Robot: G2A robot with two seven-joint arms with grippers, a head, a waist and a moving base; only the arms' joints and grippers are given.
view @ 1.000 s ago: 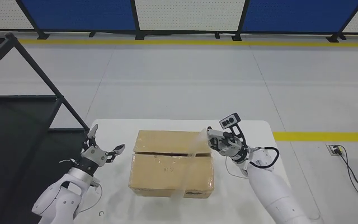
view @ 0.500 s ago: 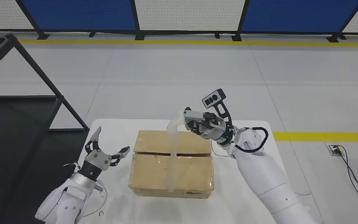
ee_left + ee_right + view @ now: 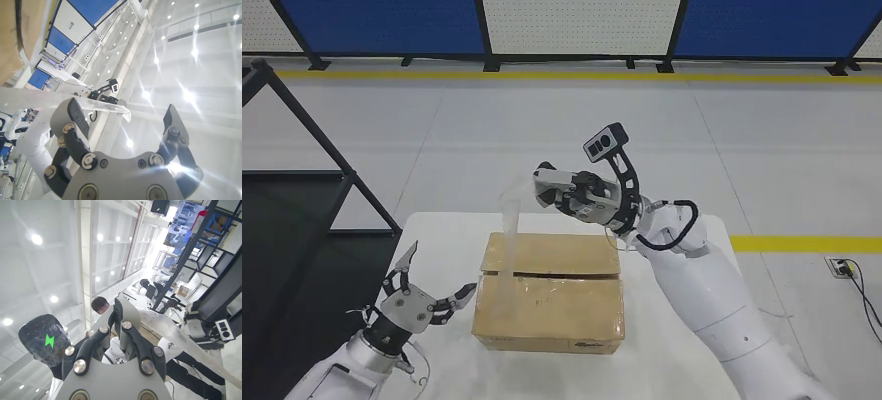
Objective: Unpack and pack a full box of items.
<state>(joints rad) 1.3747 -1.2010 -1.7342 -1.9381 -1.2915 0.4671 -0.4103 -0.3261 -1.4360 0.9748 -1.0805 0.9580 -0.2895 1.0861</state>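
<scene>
Clear tape strip (image 3: pixel 170 329) in clamped right claw (image 3: pixel 544 182) above the cardboard box (image 3: pixel 550 300); left claw (image 3: pixel 435 278) apart beside it.

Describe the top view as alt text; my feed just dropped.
The right gripper, shut on a strip of clear tape, is raised above the far edge of the cardboard box on the white table. The left gripper sits open beside the box's left side.
</scene>
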